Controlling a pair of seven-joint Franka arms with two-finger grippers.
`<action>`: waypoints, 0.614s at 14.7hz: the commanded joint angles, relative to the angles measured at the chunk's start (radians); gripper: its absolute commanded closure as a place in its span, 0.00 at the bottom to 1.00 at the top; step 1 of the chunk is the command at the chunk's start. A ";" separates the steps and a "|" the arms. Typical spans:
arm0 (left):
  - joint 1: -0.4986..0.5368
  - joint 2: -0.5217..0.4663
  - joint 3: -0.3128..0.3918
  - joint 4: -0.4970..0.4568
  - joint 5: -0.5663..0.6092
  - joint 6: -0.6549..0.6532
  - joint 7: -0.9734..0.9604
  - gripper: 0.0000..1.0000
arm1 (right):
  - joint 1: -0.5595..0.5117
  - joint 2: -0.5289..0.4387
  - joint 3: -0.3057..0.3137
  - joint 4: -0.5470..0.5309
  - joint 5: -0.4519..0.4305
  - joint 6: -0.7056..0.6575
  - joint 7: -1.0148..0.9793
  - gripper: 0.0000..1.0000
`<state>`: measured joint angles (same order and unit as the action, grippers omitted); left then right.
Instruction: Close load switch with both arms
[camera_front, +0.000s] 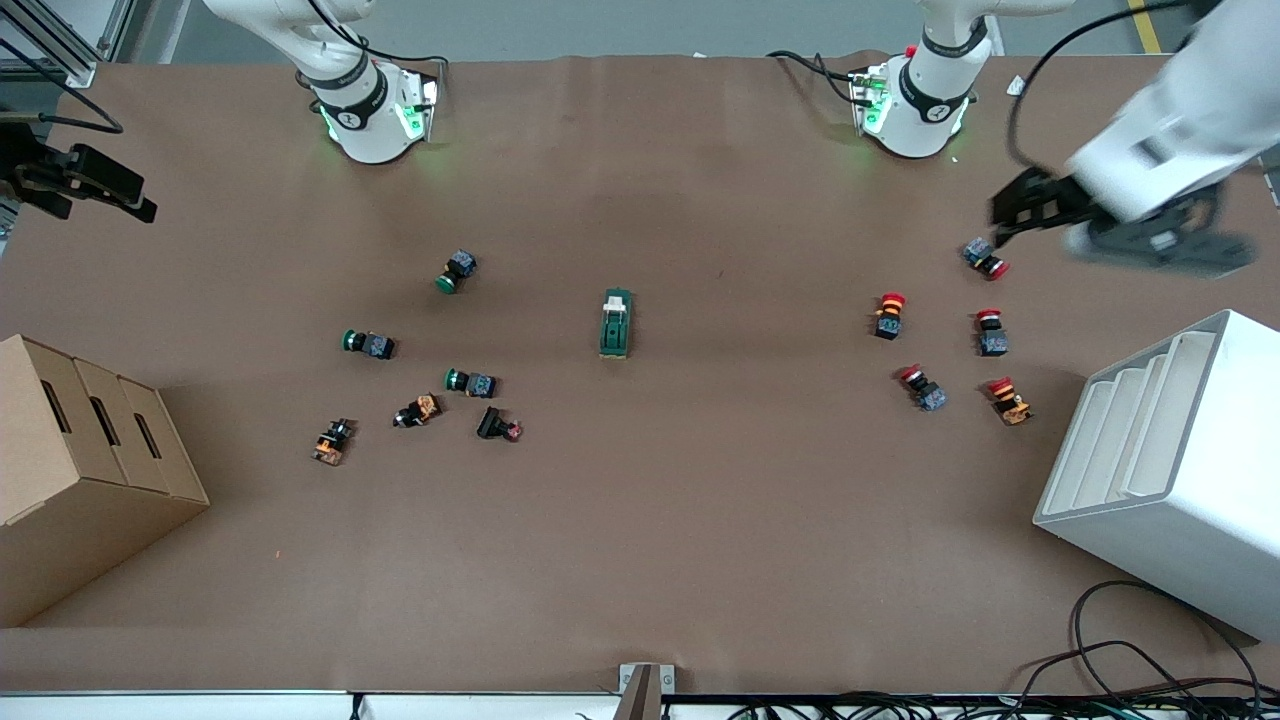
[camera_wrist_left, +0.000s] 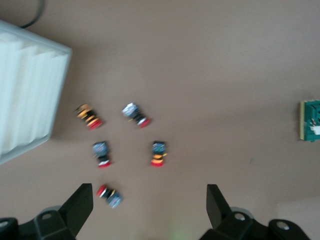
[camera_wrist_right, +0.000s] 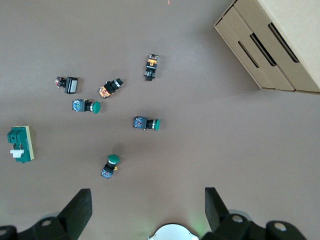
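Two arms frame the front view: the left claw (camera_front: 1010, 215) hangs at the right edge of the frame over the red push buttons (camera_front: 889, 314), while the right claw (camera_front: 95, 185) sits at the left edge above the cardboard box (camera_front: 90, 470); the load switch (camera_front: 616, 324) lies alone at the centre of the brown table (camera_front: 640, 540), its cream lever end toward the top, well apart from both claws, from the green push buttons (camera_front: 458, 271) at centre left and from the white rack (camera_front: 1170, 460) at lower right. In the left wrist view the fingers (camera_wrist_left: 80, 207) stand wide apart, released and empty, with red buttons between and above them and the switch cut by the right edge of the frame. In the right wrist view the fingers (camera_wrist_right: 80, 210) are likewise spread and empty; the switch appears at the left edge, green buttons mid-frame, the box at upper right. Risks, as judged: either arm sweeping low toward the centre could scatter buttons lying on its path; an unsteadied switch would likely slide when the lever is pushed; both claws converging on one small block could collide.
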<state>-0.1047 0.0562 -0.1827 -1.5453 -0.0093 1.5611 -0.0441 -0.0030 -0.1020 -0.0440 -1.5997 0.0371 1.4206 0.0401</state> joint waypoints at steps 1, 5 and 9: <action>-0.077 0.074 -0.069 0.048 0.020 0.031 -0.089 0.00 | -0.002 0.019 0.001 0.004 -0.013 0.006 0.001 0.00; -0.333 0.155 -0.084 0.044 0.143 0.069 -0.562 0.00 | -0.009 0.131 -0.004 0.013 -0.013 0.027 -0.009 0.00; -0.512 0.273 -0.083 0.027 0.173 0.229 -1.013 0.00 | 0.001 0.271 0.000 0.037 -0.029 0.098 -0.006 0.00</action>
<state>-0.5745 0.2652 -0.2719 -1.5329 0.1297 1.7399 -0.9008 -0.0049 0.0976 -0.0510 -1.6016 0.0315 1.5088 0.0390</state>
